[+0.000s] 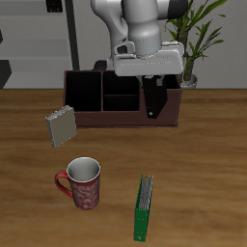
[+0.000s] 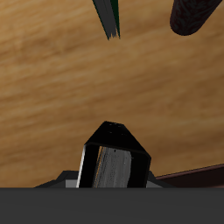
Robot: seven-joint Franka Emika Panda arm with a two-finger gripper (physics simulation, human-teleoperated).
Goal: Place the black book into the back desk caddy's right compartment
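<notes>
My gripper is shut on the black book and holds it upright at the back desk caddy, a long dark maroon box. The book hangs at the right compartment, the wide section at the caddy's end beside the plant. Its lower end overlaps the caddy's front wall in the exterior view. In the wrist view the black book fills the near middle, with wooden table beyond it and a strip of the caddy's edge beside it. The fingertips are hidden by the book.
A grey book leans on the table before the caddy's other end. A red mug and a thin green book stand nearer the table's front edge; both show in the wrist view, mug, green book. A potted plant stands behind the caddy.
</notes>
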